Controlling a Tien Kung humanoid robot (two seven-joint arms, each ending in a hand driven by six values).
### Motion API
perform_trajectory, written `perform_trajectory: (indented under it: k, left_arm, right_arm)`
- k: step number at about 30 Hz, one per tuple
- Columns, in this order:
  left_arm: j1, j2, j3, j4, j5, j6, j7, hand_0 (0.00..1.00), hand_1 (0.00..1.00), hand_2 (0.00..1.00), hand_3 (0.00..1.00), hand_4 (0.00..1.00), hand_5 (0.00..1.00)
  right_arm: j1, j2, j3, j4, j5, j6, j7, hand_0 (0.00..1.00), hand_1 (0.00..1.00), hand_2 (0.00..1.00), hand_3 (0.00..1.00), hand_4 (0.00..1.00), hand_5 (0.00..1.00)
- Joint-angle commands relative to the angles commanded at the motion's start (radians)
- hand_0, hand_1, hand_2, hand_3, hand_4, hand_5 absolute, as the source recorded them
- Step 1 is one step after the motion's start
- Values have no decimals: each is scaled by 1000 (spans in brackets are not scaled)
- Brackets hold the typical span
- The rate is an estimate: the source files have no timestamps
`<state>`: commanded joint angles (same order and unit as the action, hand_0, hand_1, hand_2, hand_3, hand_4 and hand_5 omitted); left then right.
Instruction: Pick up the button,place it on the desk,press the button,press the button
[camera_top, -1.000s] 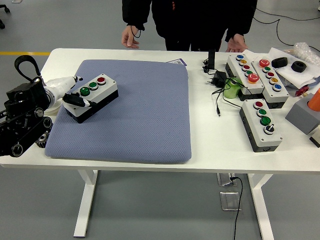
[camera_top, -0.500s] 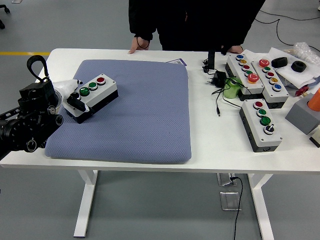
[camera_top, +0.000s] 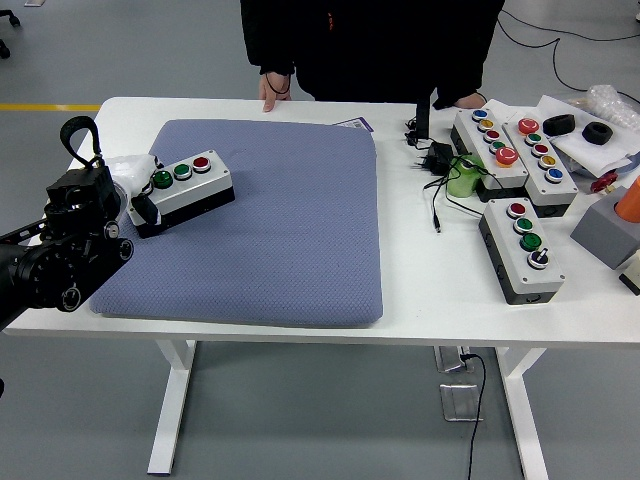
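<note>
I see the three-button control box (camera_top: 181, 187) lying on the blue mat (camera_top: 290, 230) at its left edge, my left robot hand (camera_top: 140, 200) against its near end, grip unclear. More button boxes (camera_top: 523, 248) crowd the worktop (camera_top: 420, 270) right.

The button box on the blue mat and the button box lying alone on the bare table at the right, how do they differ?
The button box on the mat lies on the blue mat at the left, held by the left hand; the lone box on the table lies untouched on the white table. The mat box shows three buttons, two green and one red; the table box shows four, including a black one. Both are grey boxes with black bases.
</note>
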<state>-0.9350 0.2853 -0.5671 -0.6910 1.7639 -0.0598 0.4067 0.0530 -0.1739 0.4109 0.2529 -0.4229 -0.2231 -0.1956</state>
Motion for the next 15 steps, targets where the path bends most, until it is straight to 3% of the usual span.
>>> perform_trajectory:
  k: [1, 2, 8, 9, 13, 14, 15]
  left_arm:
    - [0, -1, 4, 0, -2, -1, -1, 533, 510, 456, 558, 587, 2]
    - [0, -2, 6, 0, -3, 1, -4, 501, 411, 382, 440, 561, 2]
    - [4, 3, 4, -8, 6, 33, -38, 501, 411, 382, 440, 561, 2]
    - [8, 6, -1, -15, 15, 47, -47, 363, 273, 292, 359, 440, 2]
    - [13, 16, -11, -32, 28, 79, -70, 363, 273, 292, 359, 440, 2]
    - [12, 20, -12, -35, 29, 91, -83, 281, 222, 256, 336, 353, 2]
    - [11, 22, -11, -38, 26, 100, -96, 281, 222, 256, 336, 353, 2]
  right_arm:
    - [-1, 0, 3, 0, -2, 0, 0, 803, 772, 778, 628, 253, 207]
    - [-1, 0, 5, 0, -4, -1, 0, 802, 772, 778, 628, 254, 206]
    - [-1, 1, 9, 1, -9, -3, 0, 802, 772, 778, 628, 254, 206]
    - [-1, 2, 9, 1, -9, -3, 0, 802, 772, 778, 628, 253, 206]
    - [0, 2, 13, 2, -10, -3, 0, 802, 772, 778, 628, 253, 206]
    - [0, 2, 12, 1, -10, -3, 1, 801, 772, 778, 628, 254, 205]
    - [0, 2, 12, 1, -11, -3, 1, 801, 772, 778, 628, 254, 205]
